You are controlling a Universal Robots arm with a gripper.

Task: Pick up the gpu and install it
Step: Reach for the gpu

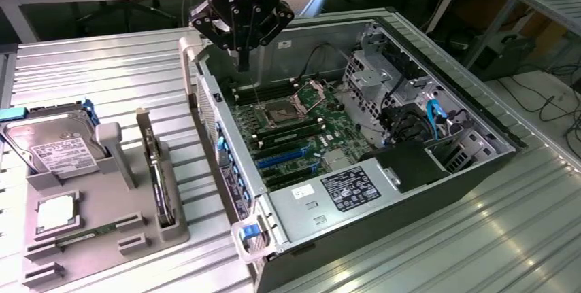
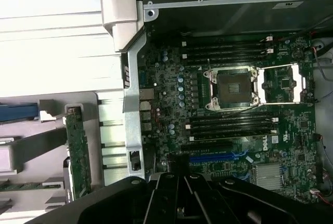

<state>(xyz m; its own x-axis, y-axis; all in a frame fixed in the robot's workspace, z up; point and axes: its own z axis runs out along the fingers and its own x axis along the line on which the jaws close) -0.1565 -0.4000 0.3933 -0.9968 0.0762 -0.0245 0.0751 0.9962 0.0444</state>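
Pick step not started, gpu untouched

Gripper jaws closed and empty above the open PC case. The gpu stands edge-up in the grey holder, well off sideways and lower. Grabbing probably needs opened jaws aligned with its top edge.

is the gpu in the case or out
Out: the gpu stands on edge in the gray holder beside the case; the blue slots are bare.

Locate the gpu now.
On the exterior view's left, the gpu stands on edge in the grey holder, between the hard drive and the open case.
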